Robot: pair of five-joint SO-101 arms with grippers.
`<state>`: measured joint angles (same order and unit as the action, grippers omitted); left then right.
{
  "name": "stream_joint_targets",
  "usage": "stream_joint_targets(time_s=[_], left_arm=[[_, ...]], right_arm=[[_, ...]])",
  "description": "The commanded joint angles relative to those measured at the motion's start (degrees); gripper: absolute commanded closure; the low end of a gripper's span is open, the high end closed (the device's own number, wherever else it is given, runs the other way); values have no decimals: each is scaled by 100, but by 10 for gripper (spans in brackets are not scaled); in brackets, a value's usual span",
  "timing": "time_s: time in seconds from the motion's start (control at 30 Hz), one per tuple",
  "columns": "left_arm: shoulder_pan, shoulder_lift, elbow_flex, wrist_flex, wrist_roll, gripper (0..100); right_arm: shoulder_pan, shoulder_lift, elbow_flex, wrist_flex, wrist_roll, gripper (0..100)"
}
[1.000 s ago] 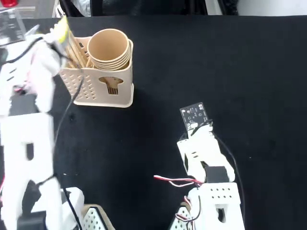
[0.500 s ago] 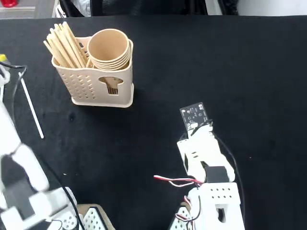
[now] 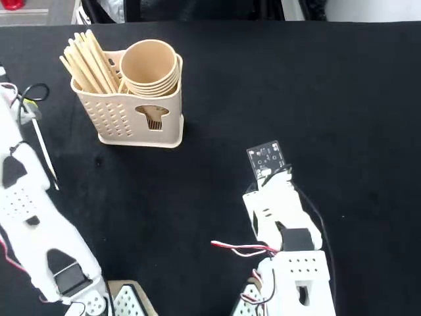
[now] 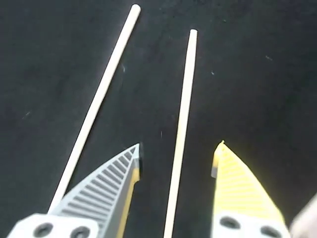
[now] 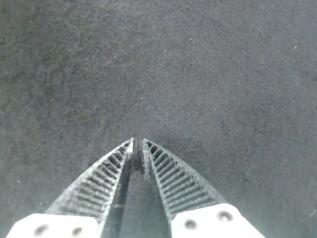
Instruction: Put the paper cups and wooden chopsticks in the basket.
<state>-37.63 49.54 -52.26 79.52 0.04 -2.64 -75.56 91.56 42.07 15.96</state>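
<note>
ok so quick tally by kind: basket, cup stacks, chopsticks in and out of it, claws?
Basket: 1
Paper cup stack, in the basket: 1
Chopstick bundle, in the basket: 1
Loose chopsticks on the table: 2
Claws: 2, left claw open, right claw shut
Total: 7

From my station I see a flat black cloth-covered surface (image 3: 309,85) spreading across nearly the whole overhead frame under even light. Its far edge runs straight along the top of the frame. Beyond that edge, at the upper left, there is a pale grey strip (image 3: 46,13) with a small red object (image 3: 12,4) in the corner. Dark shapes (image 3: 197,8) I cannot identify sit at top centre. A plain whitish patch (image 3: 375,9) sits at the upper right. Up close, the cloth has a fine grainy texture.
</note>
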Motion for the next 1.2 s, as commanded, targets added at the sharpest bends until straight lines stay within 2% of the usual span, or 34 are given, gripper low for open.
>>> stream_joint_targets(time_s=[0.0, 0.13, 0.27, 0.33, 0.47, 0.57, 0.67, 1.0, 1.17], left_arm=[[-4, 1046, -1947, 325, 9, 788], [163, 2330, -3029, 466, 211, 784], [347, 3042, -3530, 782, 246, 789], [365, 3235, -3591, 844, 290, 830], [233, 3323, -3600, 826, 765, 977], [233, 3262, -3846, 976, 905, 973], [224, 2998, -4374, 1336, 1081, 971], [233, 246, -4312, 2145, 1073, 971], [180, -1073, -3969, 2163, 1090, 971]], right_arm=[[26, -75, -154, -44, 53, 987], [26, -75, -154, -44, 53, 987], [26, -75, -154, -44, 44, 987], [26, -75, -154, -44, 44, 987], [26, -75, -154, -44, 44, 987], [26, -75, -163, -44, 44, 987], [26, -75, -163, -44, 44, 987], [26, -75, -171, -44, 44, 987], [26, -75, -171, -44, 44, 987]])
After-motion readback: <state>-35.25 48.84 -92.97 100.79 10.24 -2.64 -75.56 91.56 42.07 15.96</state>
